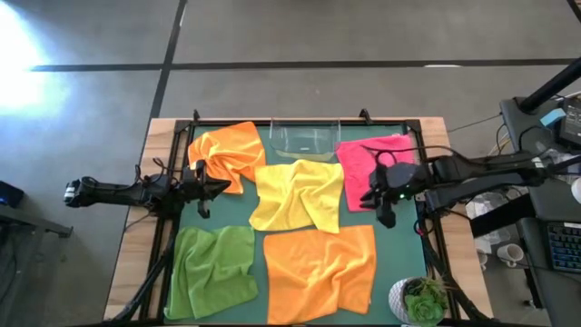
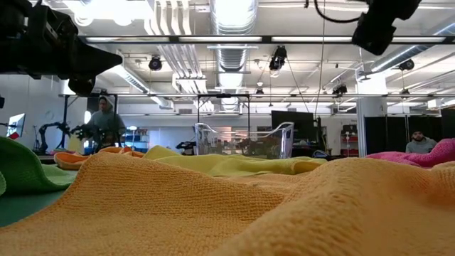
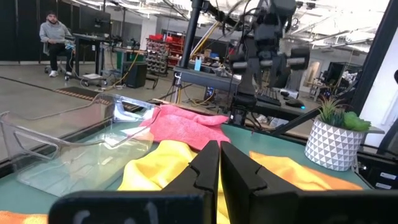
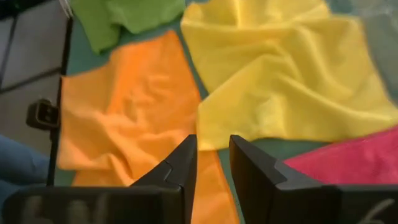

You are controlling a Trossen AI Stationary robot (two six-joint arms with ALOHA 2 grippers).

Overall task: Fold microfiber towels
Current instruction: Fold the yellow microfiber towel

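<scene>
Orange towel (image 2: 213, 206) lies nearest, unfolded. Right tool (image 4: 212, 158) hovers part open, empty, near yellow towel (image 1: 300, 193); left tool (image 3: 219, 165) shut, empty. Folding not begun; next, grasp a corner.

Five microfiber towels lie on the table: two orange, one at the far left (image 1: 227, 153) and one at the near middle (image 1: 320, 271); one yellow towel (image 1: 298, 193) in the centre; one hot pink towel (image 1: 367, 162) at the far right; one lime green towel (image 1: 213, 270) at the near left. One clear plastic bin (image 1: 304, 139) stands at the far edge, one potted plant (image 1: 421, 301) at the near right corner.
</scene>
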